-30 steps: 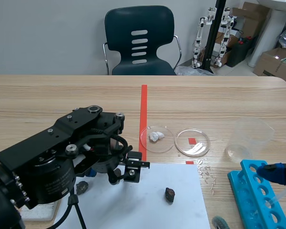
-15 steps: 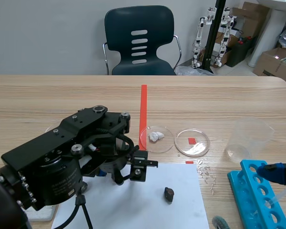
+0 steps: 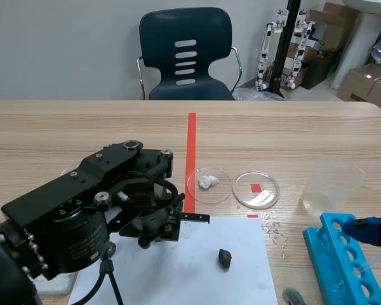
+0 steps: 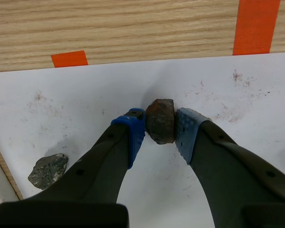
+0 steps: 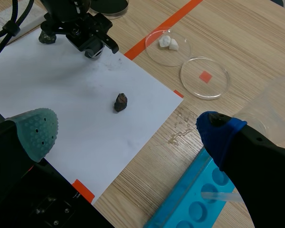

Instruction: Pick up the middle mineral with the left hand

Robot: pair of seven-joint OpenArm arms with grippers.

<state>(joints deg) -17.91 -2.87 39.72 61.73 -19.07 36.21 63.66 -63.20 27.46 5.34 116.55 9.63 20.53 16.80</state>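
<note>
Change: the left gripper [image 4: 160, 133] is further closed over the white sheet [image 3: 178, 276] than half a second ago.
Surface: pale wooden table [image 3: 63, 127]; the sheet lies at its near edge, with orange tape [image 3: 191, 146] running away from it.
Room: dark chair [image 3: 185, 54] behind the table, grey wall [image 3: 63, 44].
On the sheet, left to right: grey mineral [image 4: 48, 170], middle mineral [image 4: 160, 118], dark mineral [image 3: 225, 258].
Left grip: blue pads [image 4: 134, 133] press both sides of the middle mineral, closed on it.
Axis: its longer side runs straight ahead of the gripper, along the pads.
Right gripper [image 5: 128, 135]: fingers spread wide, holding nothing, over the blue rack [image 3: 343, 267].
</note>
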